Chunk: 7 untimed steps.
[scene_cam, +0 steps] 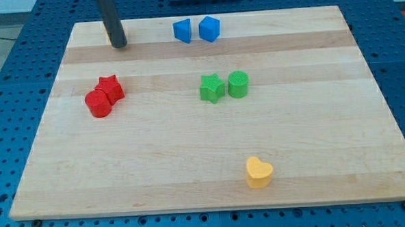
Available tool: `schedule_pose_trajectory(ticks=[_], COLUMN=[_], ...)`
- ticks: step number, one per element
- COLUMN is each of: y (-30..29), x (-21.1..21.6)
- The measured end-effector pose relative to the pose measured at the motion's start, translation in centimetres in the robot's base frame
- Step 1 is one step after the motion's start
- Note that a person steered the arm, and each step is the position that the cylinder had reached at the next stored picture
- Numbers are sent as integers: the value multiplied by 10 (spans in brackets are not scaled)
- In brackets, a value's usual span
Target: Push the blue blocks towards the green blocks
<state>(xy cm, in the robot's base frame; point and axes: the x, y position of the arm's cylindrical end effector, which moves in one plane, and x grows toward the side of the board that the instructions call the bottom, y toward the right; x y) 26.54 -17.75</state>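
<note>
Two blue blocks sit side by side near the view's top: a blue wedge-like block (182, 31) and a blue cube (210, 28) to its right. Below them, mid-board, stand a green star (212, 88) and a green cylinder (238, 84), touching or nearly so. My rod comes down at the top left; my tip (119, 44) rests on the board well to the left of the blue blocks, just in front of a yellow block it mostly hides.
A red star (110, 87) and a red cylinder (98, 104) sit together at the left. A yellow heart (258, 172) lies near the bottom right. The wooden board (327, 135) lies on a blue perforated table (10, 94).
</note>
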Motion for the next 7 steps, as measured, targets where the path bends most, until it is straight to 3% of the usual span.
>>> schedule_pose_trajectory(ticks=[2, 3, 5, 6, 7], y=[42, 104, 150, 164, 151], x=[-24, -59, 5, 14, -23])
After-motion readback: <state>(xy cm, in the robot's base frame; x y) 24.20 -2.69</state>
